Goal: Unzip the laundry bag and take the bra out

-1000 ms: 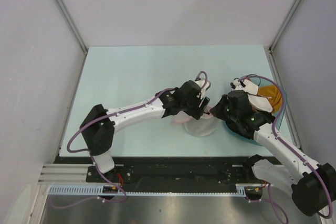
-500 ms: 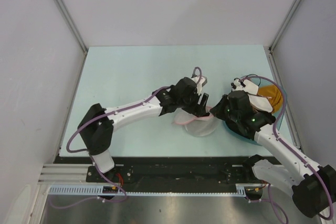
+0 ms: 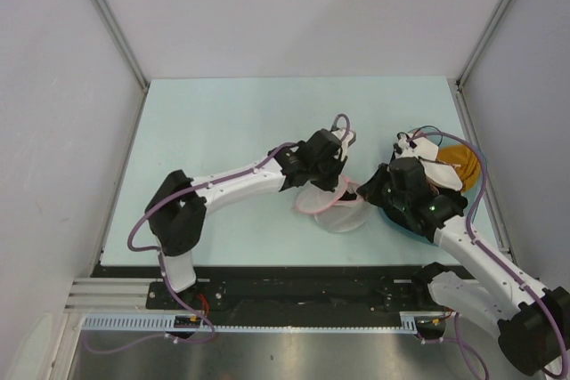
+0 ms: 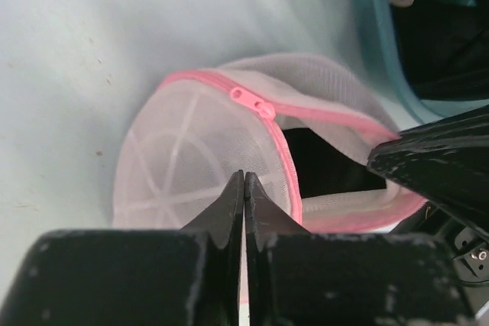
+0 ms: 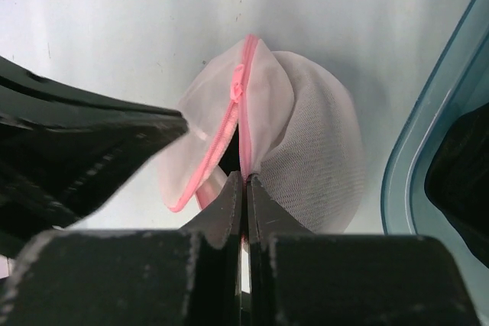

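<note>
Whereas a second before its jaws had stood wide, the left end effector (image 4: pixel 244 187) had now snapped shut, its tips pressed together over the mesh of the near dome half of the laundry bag (image 4: pixel 191 158). Opposite it, the right end effector (image 5: pixel 244 182) was pressed together too, pinching the rim of the other half, as it had been throughout. Between the two rims the bag gaped partly unzipped, with the zipper pull (image 4: pixel 253 102) sitting at the closed stretch. A dark gap showed below it — whether that was the bra could not be told. The bag lay on the table (image 3: pixel 223 122) between the arms, just beside the teal basin (image 5: pixel 428 150). With one half now gripped, the likely next step was to pull the mouth apart — the bra was not yet out
</note>
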Tool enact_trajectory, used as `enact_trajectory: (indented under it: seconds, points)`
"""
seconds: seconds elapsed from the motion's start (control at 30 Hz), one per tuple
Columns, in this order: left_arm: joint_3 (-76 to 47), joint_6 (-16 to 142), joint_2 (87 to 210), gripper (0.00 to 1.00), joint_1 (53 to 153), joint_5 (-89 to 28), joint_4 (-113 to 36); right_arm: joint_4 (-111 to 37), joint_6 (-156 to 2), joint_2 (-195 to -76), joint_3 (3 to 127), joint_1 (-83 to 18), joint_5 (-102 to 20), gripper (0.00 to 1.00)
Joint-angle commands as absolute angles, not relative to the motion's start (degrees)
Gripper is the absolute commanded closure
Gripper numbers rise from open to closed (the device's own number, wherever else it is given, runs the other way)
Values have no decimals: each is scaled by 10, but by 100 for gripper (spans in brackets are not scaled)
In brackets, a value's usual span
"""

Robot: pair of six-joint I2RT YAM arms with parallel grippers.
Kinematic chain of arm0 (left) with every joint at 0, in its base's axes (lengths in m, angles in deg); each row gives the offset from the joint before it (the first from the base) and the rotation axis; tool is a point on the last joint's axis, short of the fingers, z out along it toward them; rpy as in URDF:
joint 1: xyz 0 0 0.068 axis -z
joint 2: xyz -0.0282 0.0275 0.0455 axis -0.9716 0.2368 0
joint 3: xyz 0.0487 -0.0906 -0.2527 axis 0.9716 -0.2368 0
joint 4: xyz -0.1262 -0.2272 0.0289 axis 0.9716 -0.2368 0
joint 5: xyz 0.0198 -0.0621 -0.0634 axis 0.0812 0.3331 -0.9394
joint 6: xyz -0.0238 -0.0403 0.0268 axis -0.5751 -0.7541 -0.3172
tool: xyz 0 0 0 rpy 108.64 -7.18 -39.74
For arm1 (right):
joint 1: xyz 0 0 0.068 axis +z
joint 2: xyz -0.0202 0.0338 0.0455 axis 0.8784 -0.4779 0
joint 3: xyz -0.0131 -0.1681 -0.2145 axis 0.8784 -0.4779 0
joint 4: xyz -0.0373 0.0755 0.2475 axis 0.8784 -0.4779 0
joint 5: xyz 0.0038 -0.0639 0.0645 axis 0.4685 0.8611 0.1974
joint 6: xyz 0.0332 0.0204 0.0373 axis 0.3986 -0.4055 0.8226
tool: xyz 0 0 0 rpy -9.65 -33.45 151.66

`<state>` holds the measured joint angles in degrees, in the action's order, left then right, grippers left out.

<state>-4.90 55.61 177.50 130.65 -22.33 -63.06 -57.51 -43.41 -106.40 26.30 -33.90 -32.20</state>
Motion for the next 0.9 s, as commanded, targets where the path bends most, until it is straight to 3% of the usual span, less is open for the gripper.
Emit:
enact_trajectory:
  seconds: [0.0, 0.2, 0.27, 0.3, 0.37, 0.4, 0.5, 0.63, 0.87]
  points:
    - [-9, 585, 1706, 100, 1306, -197, -653, -570, -424, -1037, 239, -336, -320, 100]
    - [-3, 592, 1684, 99, 1306, -217, -658, -549, -409, -1030, 219, -337, -323, 100]
    - [-1, 592, 1694, 81, 1307, -243, -667, -548, -409, -1030, 219, -336, -323, 100]
    - [-3, 590, 1700, 60, 1307, -251, -671, -546, -409, -1030, 218, -336, -324, 100]
    - [-13, 577, 1715, 48, 1311, -260, -672, -547, -408, -1029, 218, -337, -323, 100]
    - [-19, 573, 1718, 33, 1315, -254, -669, -548, -406, -1028, 219, -336, -323, 100]
    - [-41, 572, 1725, 19, 1330, -224, -659, -548, -406, -1026, 219, -335, -323, 100]
    - [-54, 577, 1737, 17, 1339, -204, -648, -545, -405, -1028, 219, -335, -339, 100]
    - [-56, 596, 1769, 24, 1348, -191, -640, -540, -402, -1030, 218, -336, -342, 100]
